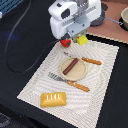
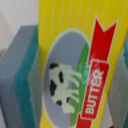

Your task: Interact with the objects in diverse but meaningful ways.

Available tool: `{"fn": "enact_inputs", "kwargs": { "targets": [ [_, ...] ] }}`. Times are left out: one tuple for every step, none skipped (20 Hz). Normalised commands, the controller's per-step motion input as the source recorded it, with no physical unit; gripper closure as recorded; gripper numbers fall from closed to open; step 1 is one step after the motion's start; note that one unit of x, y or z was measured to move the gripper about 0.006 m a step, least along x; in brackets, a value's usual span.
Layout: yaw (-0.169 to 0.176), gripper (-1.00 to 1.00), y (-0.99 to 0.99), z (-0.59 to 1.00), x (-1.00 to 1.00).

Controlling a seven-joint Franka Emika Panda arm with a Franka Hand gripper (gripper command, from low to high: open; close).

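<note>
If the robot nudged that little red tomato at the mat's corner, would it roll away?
Probably, a little. The tomato looks round and smooth, so a push would likely roll it. It sits on a flat placemat, which would hardly stop it. Being a small toy, it is likely light and stiff.

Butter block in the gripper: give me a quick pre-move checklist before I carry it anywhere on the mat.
1. Grip on the butter block: ok. The wrist view shows it between the grey and teal finger pads, and the exterior view shows it under the gripper.
2. Block lifted off the mat: cannot tell, since the exterior view does not settle the height.
3. Tomato close beside the block: not ok, it could be knocked.
4. Plate free as a drop spot: not ok, the sausage lies on it.
5. Bread loaf away from the gripper: ok.
</note>
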Motion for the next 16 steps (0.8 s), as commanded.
{"fn": "enact_inputs", "kwargs": {
  "targets": [
    [0.000,1.00,0.44,0.01,1.00],
    [0.000,1.00,0.44,0.00,1.00],
    [0.000,1.00,0.45,0.00,1.00],
    [0.000,1.00,0.42,0.00,0.95],
    [0.000,1.00,0.42,0.00,0.94],
    [0.000,1.00,0.39,-0.06,0.87],
    [0.000,1.00,0.35,-0.11,0.81],
    [0.000,1.00,0.32,-0.14,0.79],
    [0.000,1.00,0.26,-0.19,0.69],
    [0.000,1.00,0.25,-0.21,0.68],
    [0.000,1.00,0.19,-0.24,0.53],
    [0.000,1.00,0.22,-0.21,0.49],
    [0.000,1.00,0.20,-0.18,0.50],
    [0.000,1.00,0.25,-0.12,0.59],
    [0.000,1.00,0.20,-0.12,0.58],
    [0.000,1.00,0.18,-0.15,0.48]
  ]
}}
